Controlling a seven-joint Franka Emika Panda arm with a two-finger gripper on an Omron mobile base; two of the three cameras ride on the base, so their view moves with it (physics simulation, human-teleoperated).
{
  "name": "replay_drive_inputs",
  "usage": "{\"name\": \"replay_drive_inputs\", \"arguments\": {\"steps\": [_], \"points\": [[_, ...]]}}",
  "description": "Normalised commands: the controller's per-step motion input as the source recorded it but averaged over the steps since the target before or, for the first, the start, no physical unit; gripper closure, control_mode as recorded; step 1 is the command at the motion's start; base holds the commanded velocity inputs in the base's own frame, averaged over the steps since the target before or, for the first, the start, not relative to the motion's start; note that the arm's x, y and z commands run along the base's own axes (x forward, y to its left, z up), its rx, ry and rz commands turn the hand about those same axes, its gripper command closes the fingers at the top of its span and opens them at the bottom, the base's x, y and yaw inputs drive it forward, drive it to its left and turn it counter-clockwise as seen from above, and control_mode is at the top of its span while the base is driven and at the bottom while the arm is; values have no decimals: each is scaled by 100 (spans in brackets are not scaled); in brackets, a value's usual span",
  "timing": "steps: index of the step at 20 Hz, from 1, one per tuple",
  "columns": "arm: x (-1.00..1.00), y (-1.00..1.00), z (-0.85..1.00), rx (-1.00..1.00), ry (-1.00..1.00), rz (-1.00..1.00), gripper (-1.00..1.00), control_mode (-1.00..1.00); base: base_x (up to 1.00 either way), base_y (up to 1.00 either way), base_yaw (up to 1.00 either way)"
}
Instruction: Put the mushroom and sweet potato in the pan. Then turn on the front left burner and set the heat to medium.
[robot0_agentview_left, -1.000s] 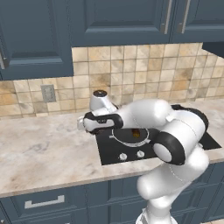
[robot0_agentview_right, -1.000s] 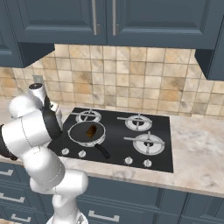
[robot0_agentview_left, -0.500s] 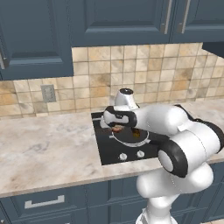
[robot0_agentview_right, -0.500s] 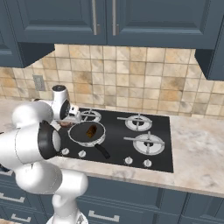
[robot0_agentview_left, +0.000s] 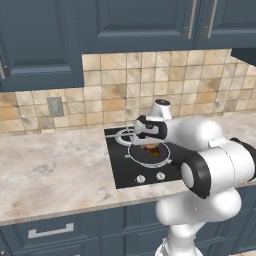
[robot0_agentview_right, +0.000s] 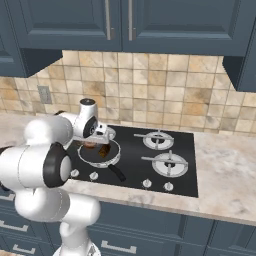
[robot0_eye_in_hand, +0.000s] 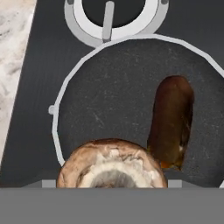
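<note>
While the mushroom (robot0_eye_in_hand: 111, 164) sits big at the bottom of the hand view, underside up w/ pale gills and stem hollow showing, it is right at the end effector (robot0_agentview_left: 148, 143), over the pan (robot0_eye_in_hand: 109, 96). Fingertips just show there on both sides of it, and it has moved along with the hand, so it is gripped, not lying in the pan. Jaw width cannot tell from the pics.

Sweet potato (robot0_eye_in_hand: 171, 121) lies inside the pan, dark reddish-brown, oblong, just beside the mushroom, its lower end close to the cap's edge; touching or not, unclear. In the left base view it shows as an orange-brown bit (robot0_agentview_left: 151, 149) in the pan (robot0_agentview_left: 142, 155) under the hand. In the right base view same: brown piece (robot0_agentview_right: 103, 150) in the pan (robot0_agentview_right: 95, 157), and another small brown thing by the hand, prob. the mushroom (robot0_agentview_right: 90, 145).

Pan is on the front left burner of the cooktop (robot0_agentview_right: 185, 170), black handle (robot0_agentview_right: 117, 173) pointing toward the front edge. Thin pale rim, dark inside. Rear left burner (robot0_eye_in_hand: 109, 17) is just past the pan's far rim in the hand view.

Knobs (robot0_agentview_left: 141, 178) run along the cooktop's front, near the pan. Arm (robot0_agentview_left: 200, 140) reaches in over the pan from the side, hand angled down.

Cooktop is set in a marbled countertop (robot0_agentview_left: 55, 165). Tan tile backsplash (robot0_agentview_left: 150, 80) behind, outlet (robot0_agentview_left: 54, 106) on it well left of the cooktop. Dark blue cabinets (robot0_agentview_left: 125, 25) above, drawers (robot0_agentview_left: 50, 232) below.
</note>
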Motion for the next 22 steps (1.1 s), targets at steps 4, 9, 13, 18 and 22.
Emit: {"name": "replay_drive_inputs", "arguments": {"steps": [4, 9, 13, 18, 22], "points": [[28, 1, -1, -6, 9, 0, 100, -100, 0, 0, 0], [18, 19, -1, -3, 6, 0, 100, -100, 0, 0, 0], [0, 2, -10, 0, 2, 0, 100, -100, 0, 0, 0], [0, 0, -37, -1, 1, 0, 100, -100, 0, 0, 0], [0, 0, -24, 0, 0, 0, 100, -100, 0, 0, 0]]}}
